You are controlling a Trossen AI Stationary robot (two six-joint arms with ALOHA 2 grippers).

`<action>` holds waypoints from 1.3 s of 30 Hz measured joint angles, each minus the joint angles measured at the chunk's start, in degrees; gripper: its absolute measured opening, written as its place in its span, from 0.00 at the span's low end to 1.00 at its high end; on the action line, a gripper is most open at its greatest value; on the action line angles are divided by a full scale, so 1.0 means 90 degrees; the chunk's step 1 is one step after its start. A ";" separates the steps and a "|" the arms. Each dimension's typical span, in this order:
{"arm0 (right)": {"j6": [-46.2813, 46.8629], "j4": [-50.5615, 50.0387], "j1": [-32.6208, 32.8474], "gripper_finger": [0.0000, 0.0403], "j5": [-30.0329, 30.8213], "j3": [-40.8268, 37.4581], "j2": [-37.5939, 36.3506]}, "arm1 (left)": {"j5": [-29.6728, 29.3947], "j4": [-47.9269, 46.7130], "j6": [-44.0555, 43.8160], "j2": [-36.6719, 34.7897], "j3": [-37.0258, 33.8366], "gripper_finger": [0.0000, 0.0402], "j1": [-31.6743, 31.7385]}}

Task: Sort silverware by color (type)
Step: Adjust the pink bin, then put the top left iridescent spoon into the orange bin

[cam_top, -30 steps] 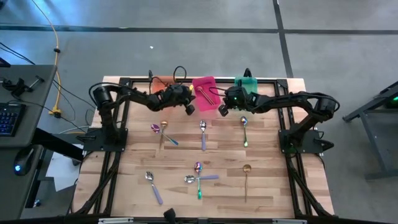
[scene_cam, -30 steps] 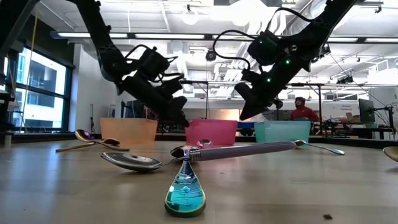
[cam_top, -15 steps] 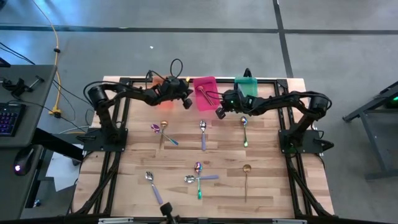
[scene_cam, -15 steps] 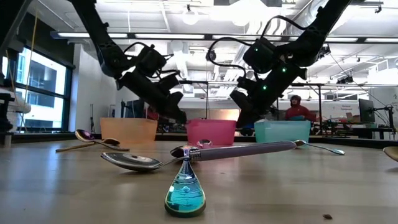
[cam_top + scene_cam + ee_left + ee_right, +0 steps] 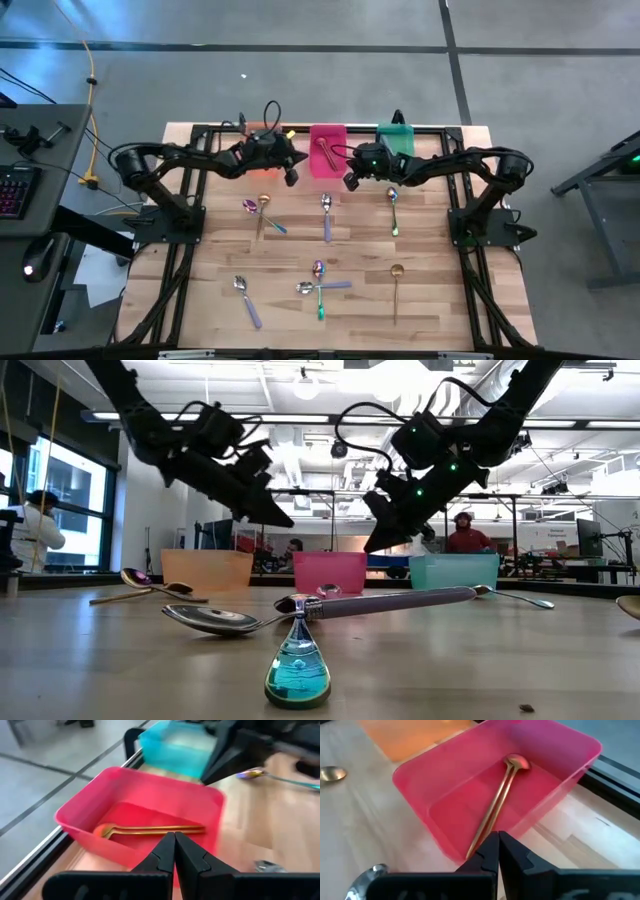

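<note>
Upper centre of the high view, gold spoon (image 5: 496, 802) being held in pink bin (image 5: 327, 152), left gripper (image 5: 291, 173) and right gripper (image 5: 350, 180) flanking it, both pinched together, empty, remaining spoons (image 5: 326, 215) being left scattered mid-table.

Two dark arms hang over the table at upper frame, left gripper (image 5: 268, 512) and right gripper (image 5: 378, 540) above the pink bin (image 5: 330, 572). Crossed spoons (image 5: 300, 610) lie in the centre foreground.

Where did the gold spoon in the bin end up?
The gold spoon lies inside the pink bin, at the table's far edge between the orange bin and green bin.
</note>
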 joint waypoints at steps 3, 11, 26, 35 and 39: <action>-0.0034 -0.0002 0.0047 0.00 -0.0005 0.0000 0.0000 | 0.0050 0.0055 0.0098 -0.0335 -0.0267 0.00 -0.0088; -0.0261 0.0143 0.0076 0.00 0.0019 0.0000 0.0000 | 0.0050 0.0021 0.0261 -0.1116 -0.0751 0.00 -0.0173; -0.0905 0.0553 0.0205 0.00 0.0103 0.0000 0.0000 | 0.0042 -0.0385 0.0489 -0.1528 -0.1163 0.00 -0.0673; -0.1369 0.0400 0.0548 0.00 -0.0078 0.0000 -0.0304 | 0.0017 -0.1186 0.0623 -0.1766 -0.1163 0.00 -0.1550; -0.1524 0.0215 0.0603 0.00 -0.0245 0.0000 -0.0658 | -0.0195 -0.1733 0.0650 -0.1925 -0.1163 0.00 -0.1887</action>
